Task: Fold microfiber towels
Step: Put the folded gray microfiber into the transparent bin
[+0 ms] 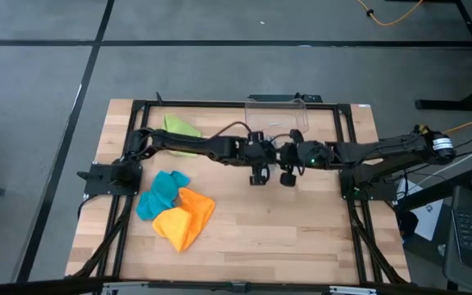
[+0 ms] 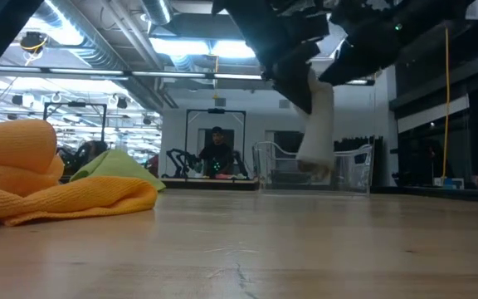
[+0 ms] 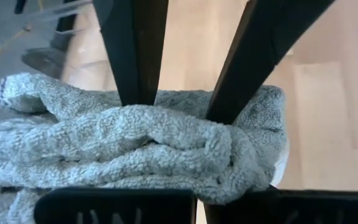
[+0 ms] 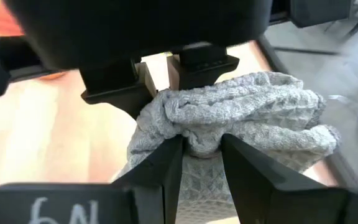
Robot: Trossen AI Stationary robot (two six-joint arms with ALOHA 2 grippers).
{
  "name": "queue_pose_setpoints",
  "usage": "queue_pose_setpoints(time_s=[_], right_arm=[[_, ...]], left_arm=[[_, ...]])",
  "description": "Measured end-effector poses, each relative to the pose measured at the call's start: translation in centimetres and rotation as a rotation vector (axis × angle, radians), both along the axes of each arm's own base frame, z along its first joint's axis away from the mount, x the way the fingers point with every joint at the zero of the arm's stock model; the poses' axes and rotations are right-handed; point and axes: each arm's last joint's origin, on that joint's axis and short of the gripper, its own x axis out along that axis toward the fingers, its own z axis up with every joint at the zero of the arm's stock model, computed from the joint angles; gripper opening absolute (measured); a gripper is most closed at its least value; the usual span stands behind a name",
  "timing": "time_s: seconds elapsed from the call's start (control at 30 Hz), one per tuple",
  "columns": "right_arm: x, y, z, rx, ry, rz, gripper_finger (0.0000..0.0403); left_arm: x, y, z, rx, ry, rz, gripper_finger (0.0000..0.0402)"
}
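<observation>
Holding the light grey towel (image 4: 229,118) aloft at table centre, my left gripper (image 3: 179,106) and right gripper (image 4: 202,152) both clamped on it. Soft, light, limp: grip corners. Other cloths lie toward eight o'clock.

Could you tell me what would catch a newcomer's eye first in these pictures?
Both arms meet above the table's middle, the left tool and right tool each clamped on the grey towel, which hangs clear of the wood. Near the left edge lie the orange towel and teal towel in a crumpled heap, the green towel farther back.
</observation>
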Motion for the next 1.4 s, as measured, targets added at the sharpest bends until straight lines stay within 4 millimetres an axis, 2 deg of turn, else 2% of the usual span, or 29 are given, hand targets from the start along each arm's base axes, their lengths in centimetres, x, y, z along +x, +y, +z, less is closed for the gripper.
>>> queue_pose_setpoints(time_s=[0.17, 0.4, 0.67, 0.83, 0.97, 1.07, 1.2, 1.4], right_arm=[[0.6, -1.8, 2.3, -0.070, -0.030, -0.041, 0.0119], [1.1, -5.5, 5.4, -0.139, -0.061, -0.099, 0.0119], [3.0, -10.9, 6.0, -0.145, -0.030, -0.093, 0.0119], [4.4, -14.3, 5.4, -0.112, -0.024, -0.084, 0.0119], [4.9, -16.4, 4.2, -0.093, -0.011, -0.055, 0.0119], [5.0, -17.6, 3.4, -0.083, 0.002, -0.065, 0.0119], [5.0, -19.0, 1.4, -0.045, 0.050, -0.070, 0.0119], [5.0, -20.8, -0.7, 0.039, 0.058, -0.049, 0.0119]], left_arm=[[-0.9, 2.4, 1.9, 0.006, -0.033, 0.009, 0.0005], [-2.0, 6.2, 4.9, 0.048, -0.156, 0.052, 0.0004], [-3.1, 10.9, 5.0, 0.070, -0.149, 0.102, 0.0004], [-4.1, 14.0, 4.7, 0.064, -0.138, 0.129, 0.0008], [-4.2, 15.7, 3.4, 0.032, -0.106, 0.140, 0.0002], [-3.7, 16.7, 1.8, 0.032, -0.082, 0.137, 0.0004], [-3.2, 17.7, -0.2, 0.027, -0.057, 0.150, 0.0009], [-3.2, 18.7, -1.6, 0.003, -0.033, 0.159, 0.0002]])
